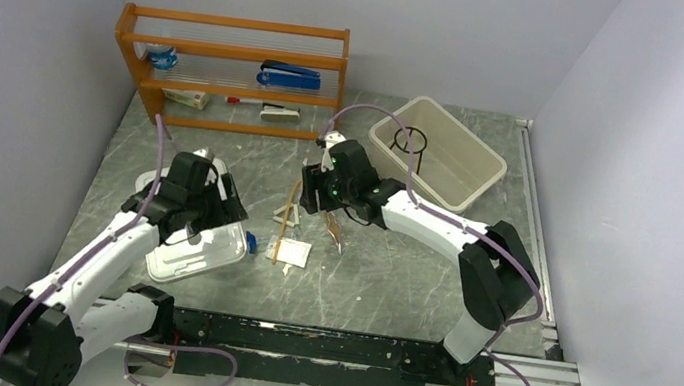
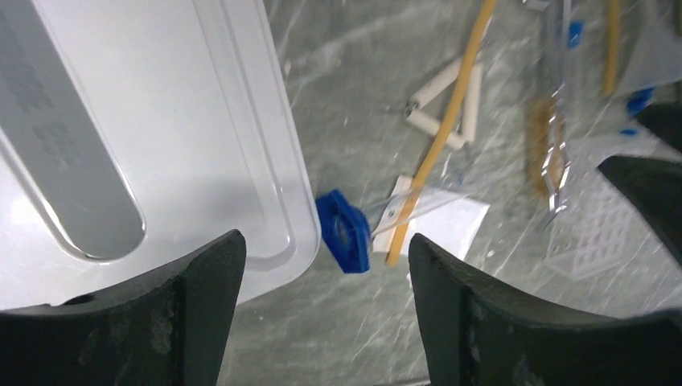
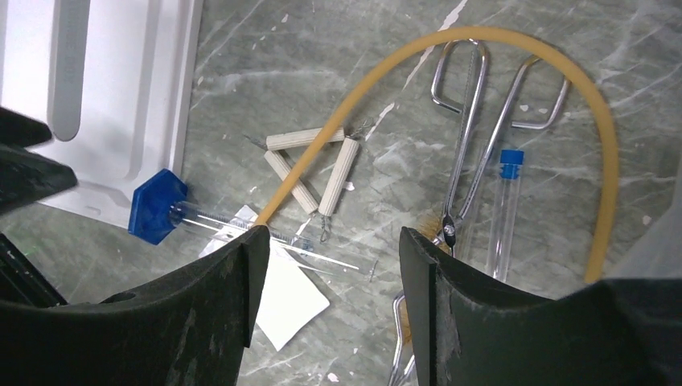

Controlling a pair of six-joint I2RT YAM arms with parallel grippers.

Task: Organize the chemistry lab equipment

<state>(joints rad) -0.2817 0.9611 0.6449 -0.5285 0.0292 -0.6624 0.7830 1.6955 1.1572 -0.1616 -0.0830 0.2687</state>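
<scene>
Top view: the left jaws hang over a white plastic tray [image 1: 208,255] at the left of the surface [image 1: 385,290]. The right jaws hang over loose items mid-surface, among them amber rubber tubing [image 1: 282,230] and a white paper packet [image 1: 293,252]. The beige tub [image 1: 458,164] at the back right holds only the black wire tripod ring [image 1: 411,140]. I cannot make out what is in the white tray.

Left wrist: the jaws are spread and empty, with a blue-footed clear measuring cylinder below the gap, its foot just beside the tray's corner. This is probably the next pick. Since the tubing crosses the cylinder, grip near the foot.

Right wrist: the jaws are released and empty above the triangle [image 3: 310,165], which the tubing also crosses. Metal tongs [image 3: 448,232] and a tube [image 3: 505,209] lie inside the tubing's loop.
</scene>
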